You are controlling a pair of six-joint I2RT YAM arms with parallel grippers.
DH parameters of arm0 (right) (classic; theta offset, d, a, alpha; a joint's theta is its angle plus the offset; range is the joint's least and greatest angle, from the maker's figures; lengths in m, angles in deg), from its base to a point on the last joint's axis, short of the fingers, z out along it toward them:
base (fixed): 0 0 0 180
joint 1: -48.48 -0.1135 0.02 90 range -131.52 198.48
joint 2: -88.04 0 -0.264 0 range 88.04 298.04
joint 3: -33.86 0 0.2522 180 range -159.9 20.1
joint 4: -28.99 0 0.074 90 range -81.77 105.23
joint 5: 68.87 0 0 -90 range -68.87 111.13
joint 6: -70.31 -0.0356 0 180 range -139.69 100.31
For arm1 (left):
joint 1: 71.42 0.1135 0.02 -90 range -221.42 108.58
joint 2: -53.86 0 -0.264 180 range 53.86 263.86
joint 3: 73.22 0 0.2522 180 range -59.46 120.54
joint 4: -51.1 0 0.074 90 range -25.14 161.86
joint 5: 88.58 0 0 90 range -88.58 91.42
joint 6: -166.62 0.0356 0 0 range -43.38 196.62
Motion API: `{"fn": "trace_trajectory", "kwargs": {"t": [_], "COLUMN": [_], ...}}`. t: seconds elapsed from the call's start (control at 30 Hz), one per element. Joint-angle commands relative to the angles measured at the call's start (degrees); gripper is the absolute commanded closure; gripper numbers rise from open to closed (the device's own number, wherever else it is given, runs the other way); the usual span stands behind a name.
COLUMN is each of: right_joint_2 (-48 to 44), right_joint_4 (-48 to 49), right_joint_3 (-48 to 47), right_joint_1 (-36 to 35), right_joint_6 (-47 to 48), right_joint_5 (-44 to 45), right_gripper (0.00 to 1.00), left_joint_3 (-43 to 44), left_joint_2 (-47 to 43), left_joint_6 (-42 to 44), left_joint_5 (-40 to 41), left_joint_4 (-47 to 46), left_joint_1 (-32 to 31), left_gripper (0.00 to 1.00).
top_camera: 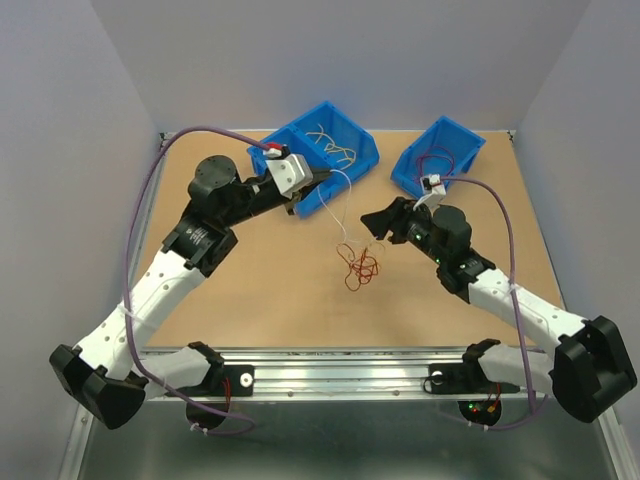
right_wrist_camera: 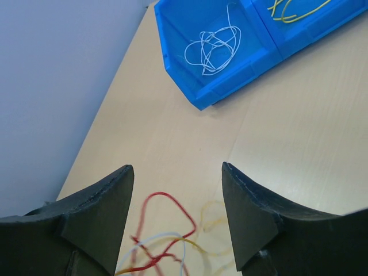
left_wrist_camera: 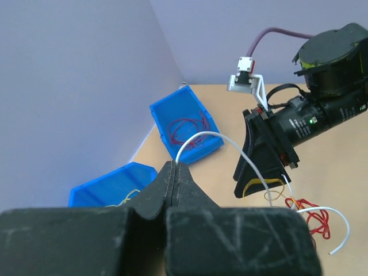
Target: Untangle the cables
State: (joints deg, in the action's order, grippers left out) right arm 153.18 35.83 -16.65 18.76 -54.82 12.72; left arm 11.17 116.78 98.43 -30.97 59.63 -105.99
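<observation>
The left gripper is closed tight, its black jaws pressed together on a white cable. It sits at the near edge of a blue plastic bin on the far side of the table. The cable is thin and springy. It arcs up from the fingertips and runs towards the middle of the table, where it joins the tangle of cables; one free end curls out past the red loops.

The tangle is a small knot of curly red, yellow-orange and white cables hanging in the air above the smooth, light wooden tabletop, right of the left gripper and well apart from it. The right gripper is spread wide close to the tangle's far right side. Its wrist view shows red and yellow loops hanging above the wood between its two black, wedge-shaped fingers, and neither finger touches them.

The blue bin holds a loose bundle of white wires, the one beside it yellow ones, and a separate bin at the far right red ones.
</observation>
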Motion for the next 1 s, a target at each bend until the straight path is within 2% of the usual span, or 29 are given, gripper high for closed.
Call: {"fn": "trace_trajectory", "kwargs": {"t": [0.0,0.1,0.17,0.23,0.53,0.8,0.97], "right_joint_2": [-2.5,-3.8,-5.1,-6.2,-6.4,0.3,3.6], "right_joint_4": [3.7,0.9,-2.6,-2.4,0.2,3.9,4.6], "right_joint_3": [1.6,0.9,0.2,0.5,1.3,-0.4,-1.1], "right_joint_1": [-0.1,-0.1,-0.2,-0.1,-0.2,-0.4,-1.2], "right_joint_6": [1.1,1.5,1.5,2.4,2.6,4.5,5.3], "right_joint_5": [2.1,5.5,10.4,11.0,5.5,-5.8,-7.0], "right_gripper": [0.32,0.31,0.31,0.31,0.31,0.33,0.34], "left_joint_3": [-5.4,-9.8,-12.4,-14.5,-21.3,-22.0,-21.2], "left_joint_2": [3.0,6.0,7.7,8.1,1.5,-1.2,-0.4], "left_joint_6": [0.1,1.9,1.8,1.1,-3.6,-5.1,-5.9], "left_joint_5": [-2.4,-2.9,-1.1,0.8,14.1,14.5,15.1], "left_joint_4": [-3.1,-5.1,-7.4,-10.5,-21.2,-22.0,-21.3], "left_joint_1": [-0.3,-0.3,-0.3,-0.3,0.4,0.8,1.1], "left_gripper": [1.0,1.0,1.0,1.0,1.0,1.0,1.0]}}
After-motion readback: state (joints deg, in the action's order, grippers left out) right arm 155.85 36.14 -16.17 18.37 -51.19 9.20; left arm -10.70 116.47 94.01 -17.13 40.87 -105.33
